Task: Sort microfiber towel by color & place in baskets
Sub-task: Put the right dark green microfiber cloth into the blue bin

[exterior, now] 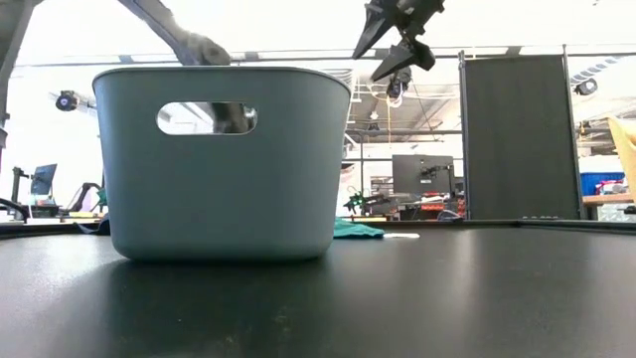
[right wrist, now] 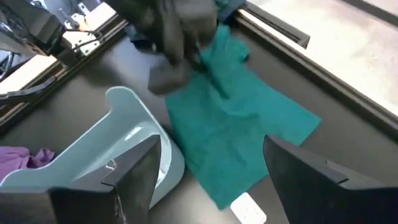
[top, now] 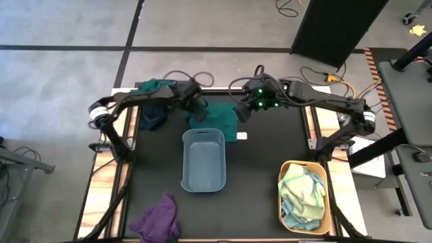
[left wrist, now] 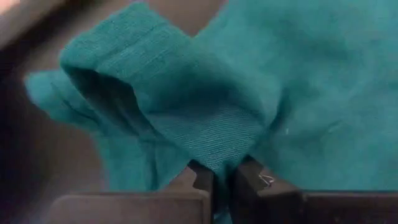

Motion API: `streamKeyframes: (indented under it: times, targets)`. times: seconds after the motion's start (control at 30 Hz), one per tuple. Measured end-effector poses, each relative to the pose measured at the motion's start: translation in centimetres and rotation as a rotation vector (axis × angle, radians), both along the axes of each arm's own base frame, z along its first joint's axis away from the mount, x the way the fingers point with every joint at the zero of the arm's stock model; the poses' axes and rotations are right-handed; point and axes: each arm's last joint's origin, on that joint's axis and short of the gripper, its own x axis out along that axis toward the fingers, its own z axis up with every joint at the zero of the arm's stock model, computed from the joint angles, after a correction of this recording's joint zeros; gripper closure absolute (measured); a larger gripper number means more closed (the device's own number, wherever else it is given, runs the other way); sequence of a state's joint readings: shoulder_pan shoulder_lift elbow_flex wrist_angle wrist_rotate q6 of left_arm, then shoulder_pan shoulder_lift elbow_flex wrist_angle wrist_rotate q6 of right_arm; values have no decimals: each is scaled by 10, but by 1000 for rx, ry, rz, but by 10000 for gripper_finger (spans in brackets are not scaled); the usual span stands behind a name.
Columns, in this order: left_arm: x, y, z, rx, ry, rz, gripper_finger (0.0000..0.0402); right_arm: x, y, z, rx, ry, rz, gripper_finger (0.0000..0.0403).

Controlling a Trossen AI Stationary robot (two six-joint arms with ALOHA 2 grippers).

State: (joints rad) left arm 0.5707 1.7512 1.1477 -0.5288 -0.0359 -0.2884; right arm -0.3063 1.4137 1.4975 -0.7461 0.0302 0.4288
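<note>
Table (top: 270, 169): black top, pale wood side edges. Empty basket (top: 203, 159): grey-blue. Second basket (top: 327, 202): yellow-orange, held pale yellow-green and light blue towels (top: 302, 194). Spread towel (top: 221, 118): plain teal-green. Towel at near edge (top: 159, 216): purple. Heaped towels (top: 152, 113): navy and dark green. Pincers (top: 200, 111): dark.

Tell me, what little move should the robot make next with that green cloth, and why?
Probably lift. The left gripper is shut on a fold of the teal-green towel, which lies on the table behind the empty grey-blue basket. Raising it would clear the rim. The right gripper hovers open above, not holding anything.
</note>
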Motion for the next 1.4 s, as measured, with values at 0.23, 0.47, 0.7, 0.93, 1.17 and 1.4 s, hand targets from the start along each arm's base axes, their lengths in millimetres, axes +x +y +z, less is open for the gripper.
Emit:
streamKeyframes:
  times: [0.23, 0.47, 0.7, 0.93, 1.17, 1.4]
  targets:
    - [-3, -27, 95, 134, -261, -102, 400, -16, 8, 7, -55, 58, -97, 145]
    - [-26, -106, 181, 192, -574, -497, 401, -25, 12, 8, -38, 38, -140, 158]
    - [-62, -177, 202, 82, -590, -650, 401, -26, 18, 6, 11, 21, -171, 167]
    - [-86, -218, 190, 50, -389, -543, 401, -20, 48, 8, 100, -21, -156, 173]
    - [-88, -221, 177, 108, -291, -432, 401, -15, 108, 7, 174, -50, -107, 175]
    - [-41, -228, 141, 14, -315, -474, 402, -18, 156, 4, 214, -71, -94, 172]
